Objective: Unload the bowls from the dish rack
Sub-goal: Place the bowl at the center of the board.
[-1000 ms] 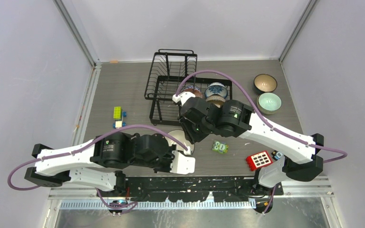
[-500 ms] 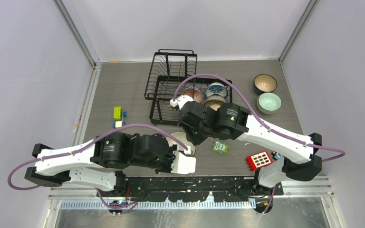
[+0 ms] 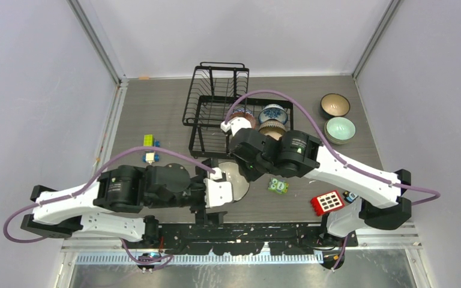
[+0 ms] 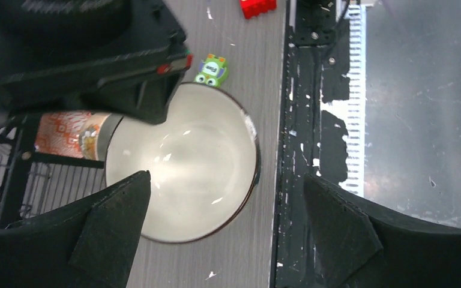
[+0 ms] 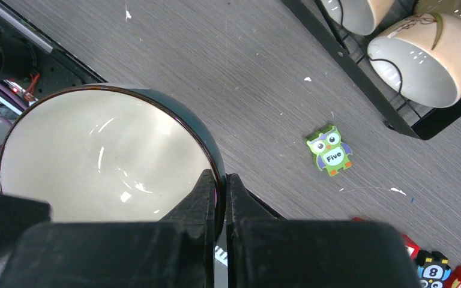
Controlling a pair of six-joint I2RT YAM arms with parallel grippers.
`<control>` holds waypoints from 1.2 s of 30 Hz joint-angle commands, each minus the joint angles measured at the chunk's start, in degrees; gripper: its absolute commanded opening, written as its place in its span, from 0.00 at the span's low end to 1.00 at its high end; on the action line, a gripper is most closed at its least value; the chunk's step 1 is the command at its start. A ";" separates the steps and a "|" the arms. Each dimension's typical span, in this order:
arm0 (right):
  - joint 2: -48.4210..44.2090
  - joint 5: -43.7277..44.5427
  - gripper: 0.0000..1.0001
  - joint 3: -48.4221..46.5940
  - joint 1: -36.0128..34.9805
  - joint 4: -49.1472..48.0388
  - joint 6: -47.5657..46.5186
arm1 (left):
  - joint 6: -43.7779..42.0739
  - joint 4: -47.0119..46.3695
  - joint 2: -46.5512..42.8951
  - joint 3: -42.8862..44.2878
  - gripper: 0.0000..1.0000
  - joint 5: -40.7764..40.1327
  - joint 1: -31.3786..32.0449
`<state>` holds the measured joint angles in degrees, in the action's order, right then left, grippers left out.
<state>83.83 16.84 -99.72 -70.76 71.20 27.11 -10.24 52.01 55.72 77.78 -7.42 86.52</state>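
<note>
A dark teal bowl [image 5: 105, 156] with a cream inside is held up above the table's front, its rim pinched by my right gripper [image 5: 222, 180], which is shut on it. From above, the same bowl [image 3: 238, 180] lies between both wrists. My left gripper [image 4: 225, 180] is open, one finger on each side of the bowl [image 4: 183, 162], touching nothing. The black wire dish rack [image 3: 216, 99] stands behind, holding a reddish patterned bowl [image 3: 244, 117], a blue-patterned bowl [image 3: 274, 112] and a tan bowl [image 3: 271, 128]. A brown bowl [image 3: 334, 105] and a mint bowl [image 3: 340, 129] rest on the table at right.
A green owl block [image 3: 278, 185] lies just right of the held bowl, and a red block [image 3: 328, 202] sits nearer the right arm's base. Small yellow-green blocks [image 3: 149, 141] lie left of the rack. The table's black front rail [image 4: 312, 120] runs beside the bowl.
My left gripper has opened, let go of the teal bowl and risen a little. My right gripper closed on the bowl's rim and now holds it.
</note>
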 commanded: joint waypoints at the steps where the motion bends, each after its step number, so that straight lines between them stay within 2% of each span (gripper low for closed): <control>1: -6.20 4.98 0.01 -0.33 -0.24 -3.53 2.87 | 5.33 -2.24 -2.72 3.22 1.00 -6.73 0.14; 6: -11.53 8.02 0.01 5.01 0.00 -6.57 5.03 | 16.97 5.57 1.03 10.07 1.00 -10.96 0.14; 10: -14.20 10.72 0.01 8.40 -0.02 -8.02 6.97 | 30.25 9.21 5.21 13.47 1.00 -16.93 0.14; 13: -16.22 12.08 0.01 12.66 -0.02 -10.08 8.92 | 38.90 7.64 5.86 10.15 1.00 -20.70 0.14; 19: -18.17 13.76 0.01 19.80 0.00 -11.96 13.37 | 62.47 3.90 4.11 0.87 1.00 -29.32 0.05; 25: -18.19 14.91 0.01 23.29 -0.06 -13.23 16.28 | 81.26 9.40 5.12 -1.31 1.00 -38.69 0.05; 30: -17.34 17.11 0.01 26.04 -0.04 -15.34 19.58 | 89.67 16.28 10.05 1.04 1.00 -42.58 0.05; 36: -16.42 19.22 0.01 27.57 0.01 -17.67 23.34 | 94.68 28.09 19.75 8.30 1.00 -46.15 -0.73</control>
<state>67.77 31.66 -71.68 -70.76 60.25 44.99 76.99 70.76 71.44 81.43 -47.44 86.43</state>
